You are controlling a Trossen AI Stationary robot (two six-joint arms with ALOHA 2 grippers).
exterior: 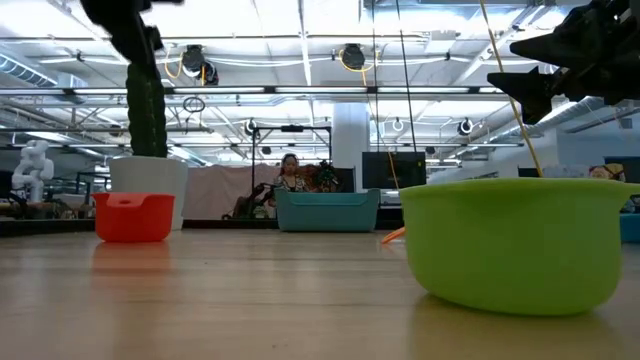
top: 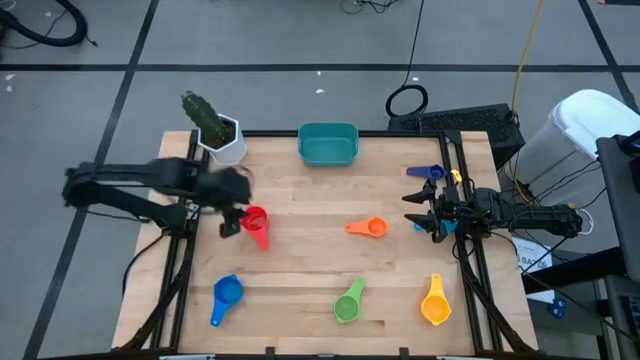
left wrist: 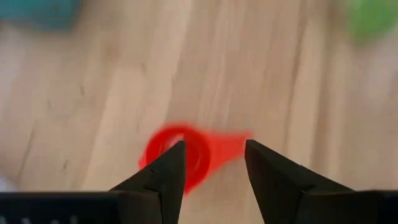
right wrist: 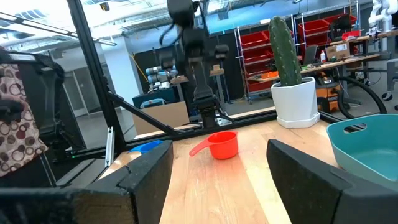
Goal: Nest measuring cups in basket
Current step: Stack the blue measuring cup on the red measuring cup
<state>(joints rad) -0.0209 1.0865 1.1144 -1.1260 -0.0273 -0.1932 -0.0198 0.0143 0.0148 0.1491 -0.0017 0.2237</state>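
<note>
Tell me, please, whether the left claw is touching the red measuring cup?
Apart. The right wrist view shows the left claw hanging above the red measuring cup, which sits on the table, with clear space between them.

Count, desk top, high view.

Measuring cups: seven in all, one of each colour.
- red cup [top: 256,224]: 1
- blue cup [top: 227,293]: 1
- green cup [top: 347,305]: 1
- yellow cup [top: 435,305]: 1
- orange cup [top: 372,227]: 1
- dark blue cup [top: 428,172]: 1
- light blue cup [top: 447,226]: 1, mostly hidden under the right arm

Basket [top: 328,144], teal: 1.

White pot with green plant [top: 222,138]: 1.

Robot arms: 2, each with one hand: left hand [top: 236,224], right hand [top: 422,209].
</note>
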